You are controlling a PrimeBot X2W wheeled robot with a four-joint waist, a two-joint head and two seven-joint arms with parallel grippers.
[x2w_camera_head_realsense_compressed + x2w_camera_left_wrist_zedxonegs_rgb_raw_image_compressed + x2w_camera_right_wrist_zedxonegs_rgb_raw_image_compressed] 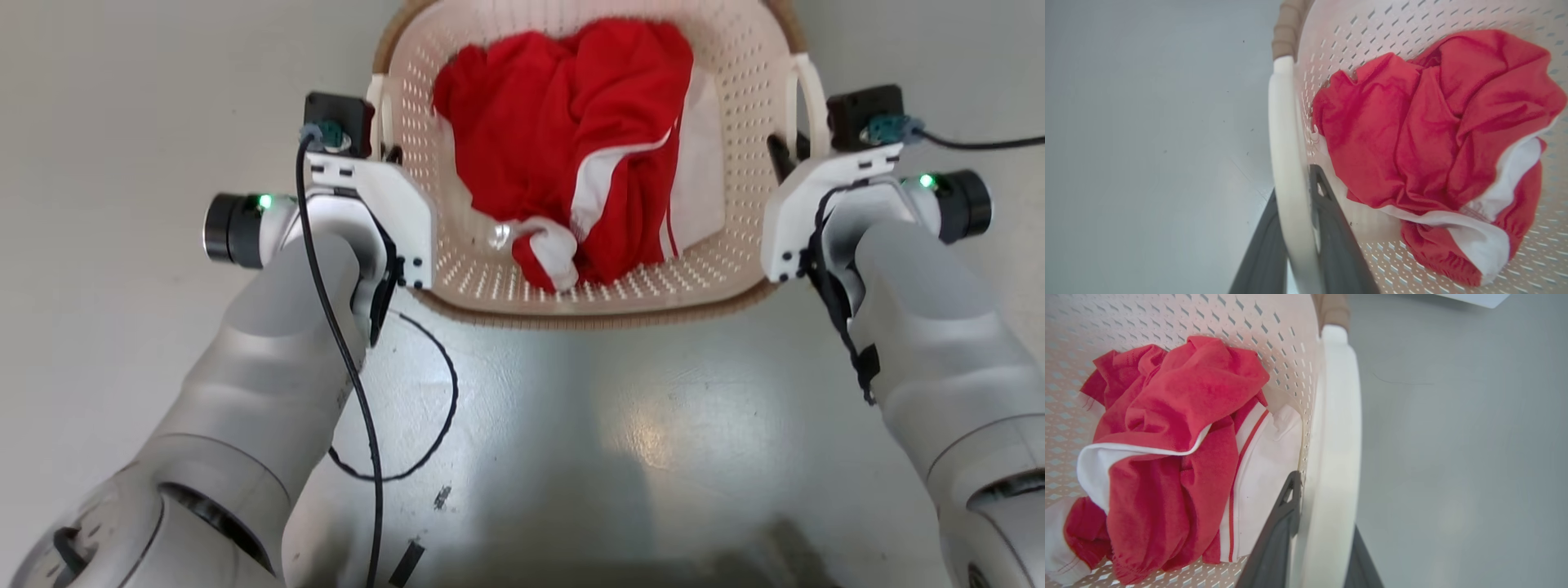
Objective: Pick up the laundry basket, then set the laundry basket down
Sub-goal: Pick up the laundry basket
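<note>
I had my left hand (1294, 183) and right hand (1325, 506) each clamped on a side handle (1286, 134) of the laundry basket (735, 122), red clothes (563, 139) between them.

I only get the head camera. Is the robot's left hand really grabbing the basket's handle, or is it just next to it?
Observer: It's grabbing it. The left wrist view shows the left hand with one dark finger pressed close on each side of the white left side handle of the cream-white perforated plastic laundry basket.
Operator: What about the other hand?
Observer: In the right wrist view the right hand straddles the white right side handle. One finger is inside the basket next to the crumpled red-and-white garment, and the other is outside.
</note>
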